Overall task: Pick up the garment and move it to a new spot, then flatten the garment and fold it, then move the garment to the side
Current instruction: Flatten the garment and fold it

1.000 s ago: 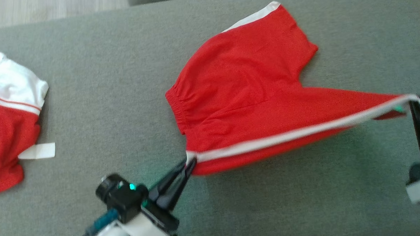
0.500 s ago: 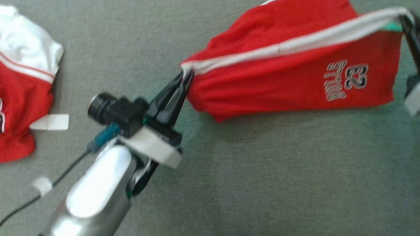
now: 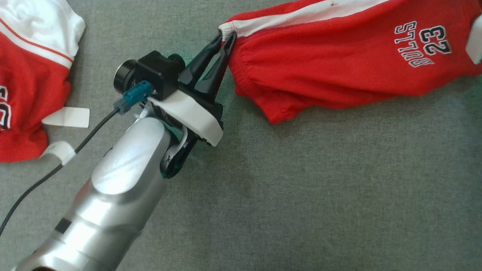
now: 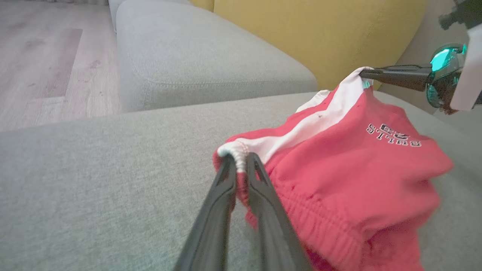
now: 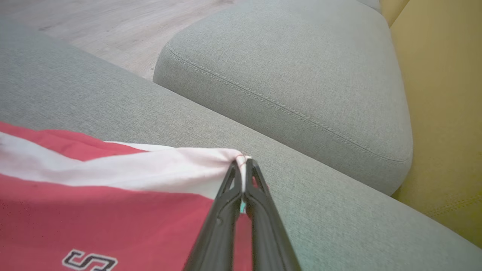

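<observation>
Shorts (image 3: 335,68) hang between left gripper (image 3: 226,37) and right gripper (image 5: 244,162) (each clenched on one corner), evidently to fold the cloth in half.

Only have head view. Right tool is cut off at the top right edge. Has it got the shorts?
Observer: Yes. The right wrist view shows the right tool shut on the end of the white stripe of the red shorts.
Operator: Is the cloth off the seat?
Observer: Partly. In the left wrist view the striped edge is held up between the left tool and the right one. The red bulk sags below it. It rests on the seat cushion.
Operator: What's past the seat on that side?
Observer: A yellow backrest, and a second grey cushion next to it.
</observation>
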